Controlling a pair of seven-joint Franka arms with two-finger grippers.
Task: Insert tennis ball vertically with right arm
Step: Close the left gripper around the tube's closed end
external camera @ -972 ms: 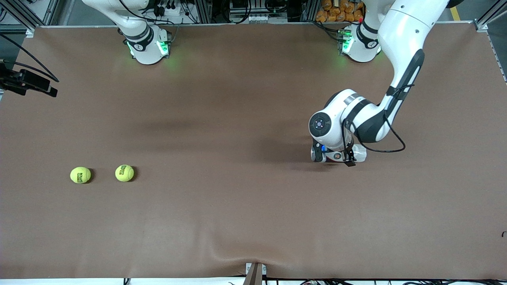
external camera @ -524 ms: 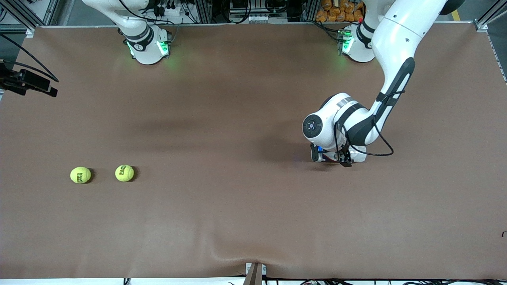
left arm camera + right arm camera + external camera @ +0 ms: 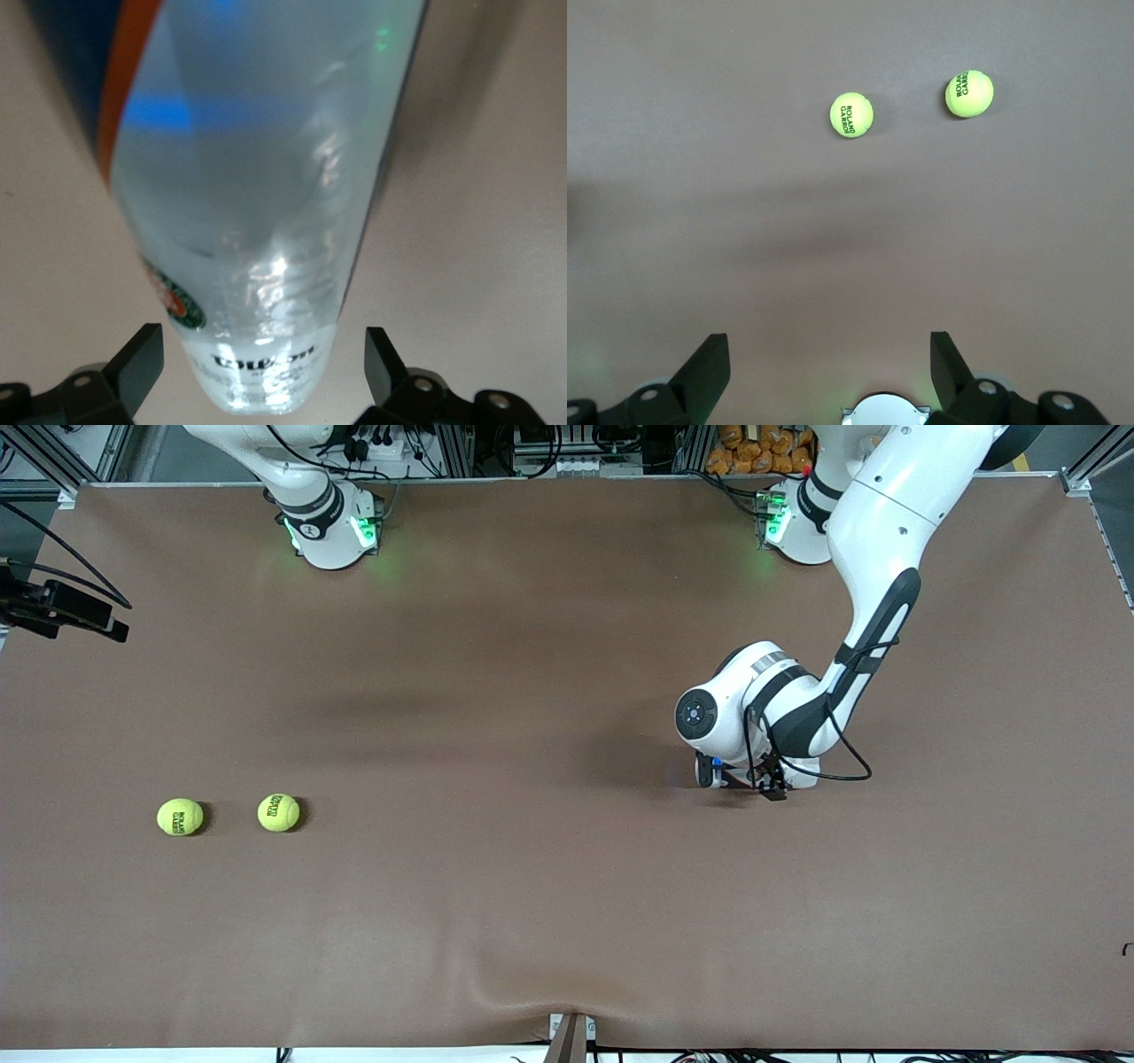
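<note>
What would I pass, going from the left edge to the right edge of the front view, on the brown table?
First tennis ball → second tennis ball → the left arm's open gripper, lowered around a clear plastic can lying on the table.

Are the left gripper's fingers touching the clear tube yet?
Apart. Left wrist view: both fingers of the left gripper flank the clear tube with visible gaps.
</note>
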